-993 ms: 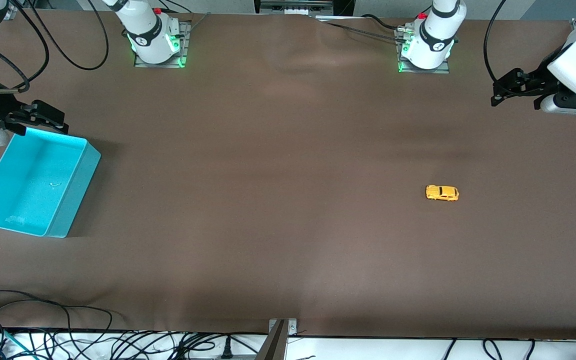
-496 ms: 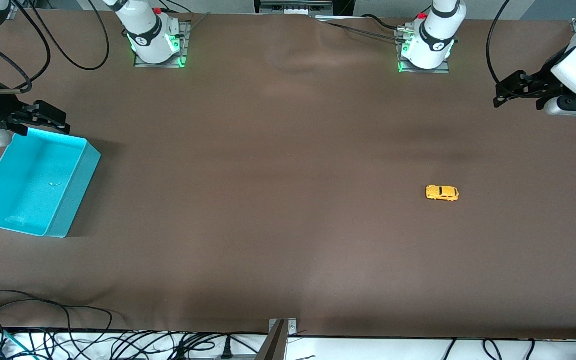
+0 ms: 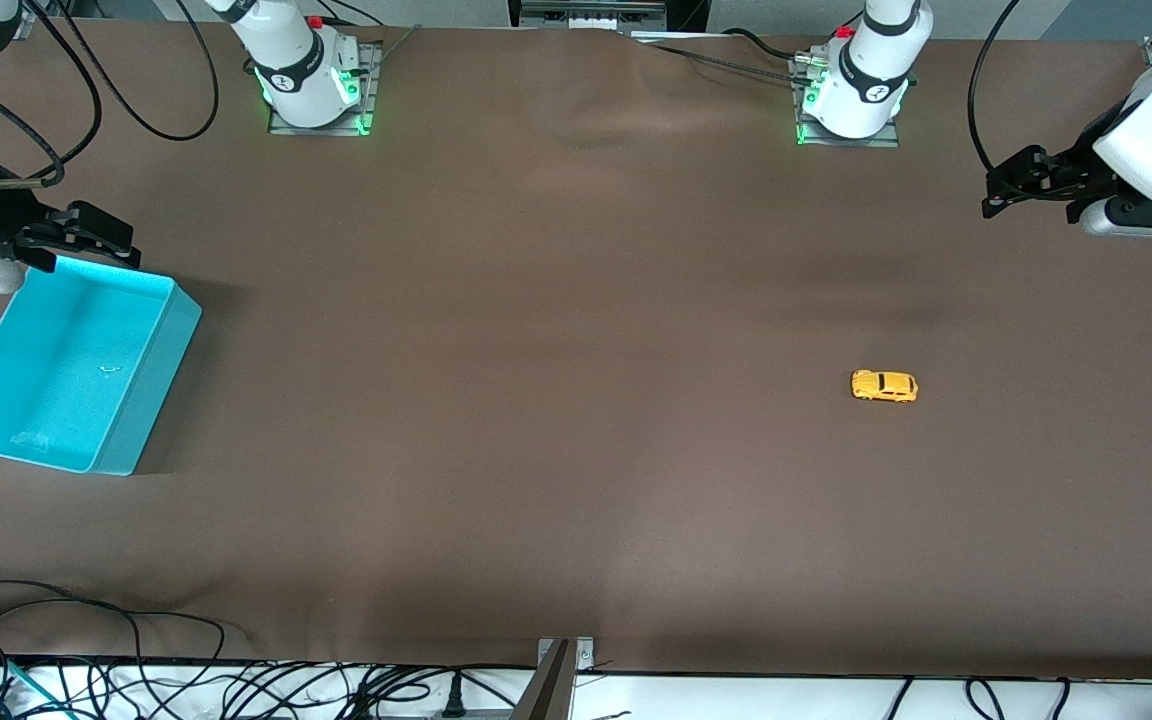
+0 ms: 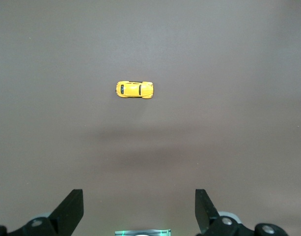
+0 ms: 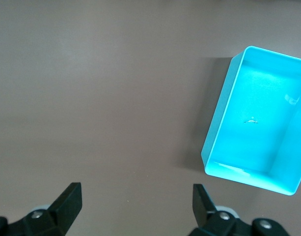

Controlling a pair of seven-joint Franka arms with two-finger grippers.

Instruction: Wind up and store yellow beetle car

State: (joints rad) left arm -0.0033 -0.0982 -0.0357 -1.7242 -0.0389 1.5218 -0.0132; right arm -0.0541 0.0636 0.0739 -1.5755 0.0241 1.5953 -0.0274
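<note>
On brown table, one yellow beetle car (image 3: pixel 884 386), one turquoise bin (image 3: pixel 71 365)

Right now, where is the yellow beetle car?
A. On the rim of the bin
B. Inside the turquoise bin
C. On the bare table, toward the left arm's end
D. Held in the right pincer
C: the yellow beetle car stands alone on the brown table, toward the left arm's end. The turquoise bin holds no car, and the open right pincer holds nothing.
</note>
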